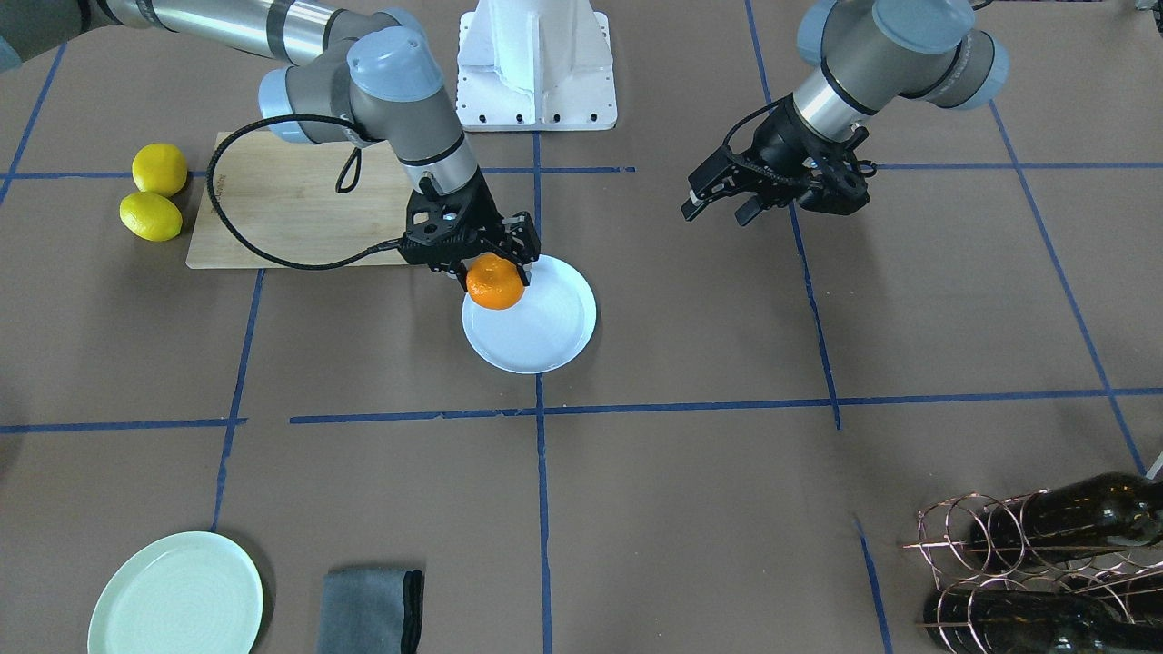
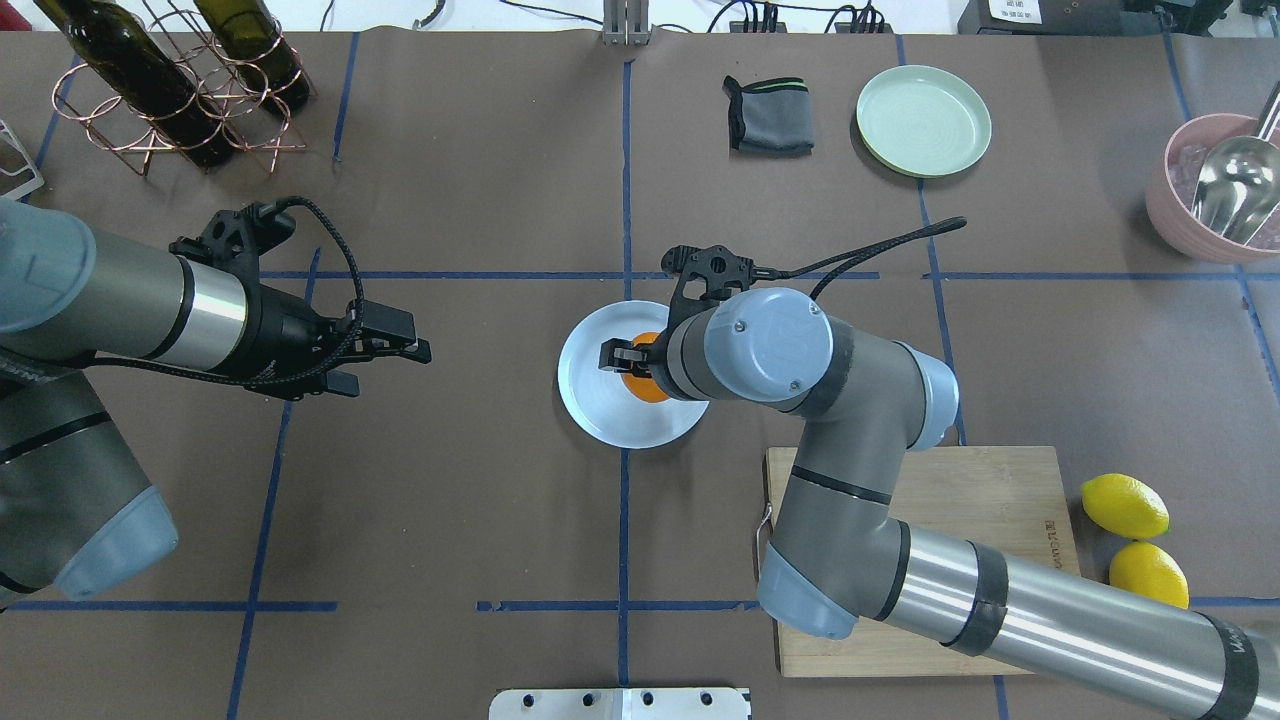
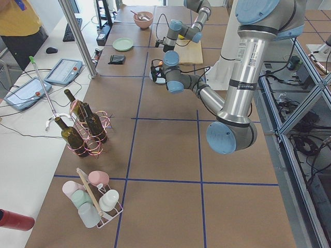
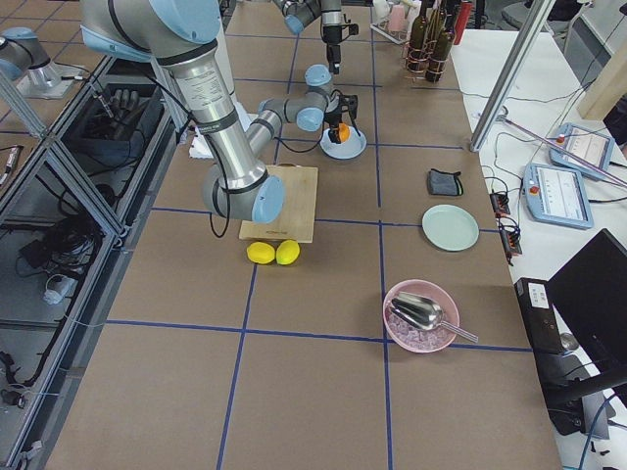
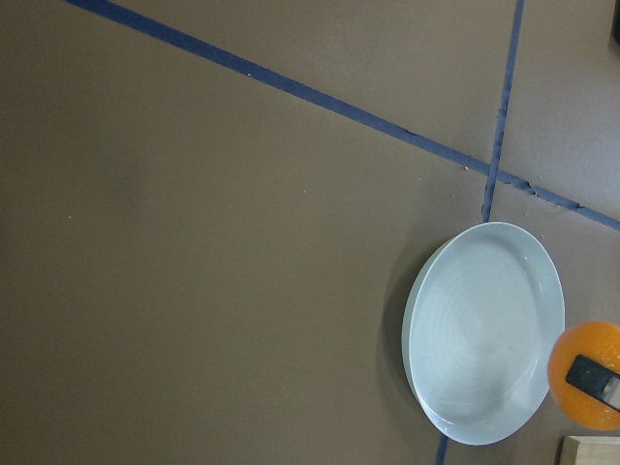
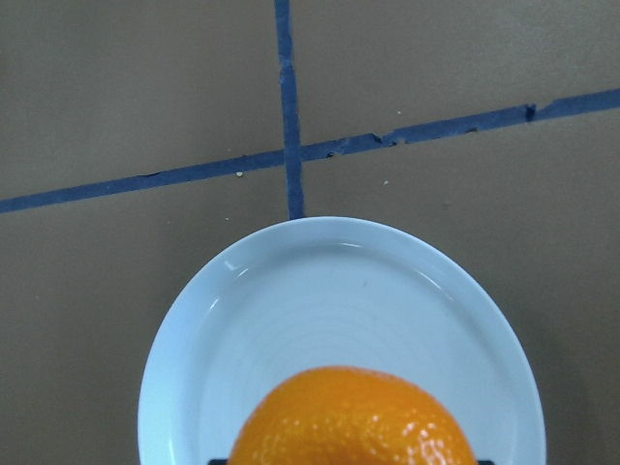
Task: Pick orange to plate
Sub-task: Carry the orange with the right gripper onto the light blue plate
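My right gripper [image 1: 493,271] is shut on the orange [image 1: 495,283], a small bright fruit with dimpled skin. It holds the fruit just above the pale bluish-white plate [image 1: 545,336], over about the middle of the plate. In the overhead view my right wrist hides most of the orange [image 2: 636,384], which lies within the plate's [image 2: 600,410] outline. The right wrist view shows the orange [image 6: 354,418] low in the frame with the plate [image 6: 320,300] under it. My left gripper [image 1: 722,211] hovers open and empty, well to the side of the plate.
Two lemons [image 1: 153,193] lie beside a wooden cutting board [image 1: 291,204]. A mint-green plate [image 1: 177,595] and a folded grey cloth [image 1: 372,609] sit at the table's far side. A wire rack with wine bottles [image 1: 1045,563] and a pink bowl with a scoop [image 2: 1225,190] occupy the corners.
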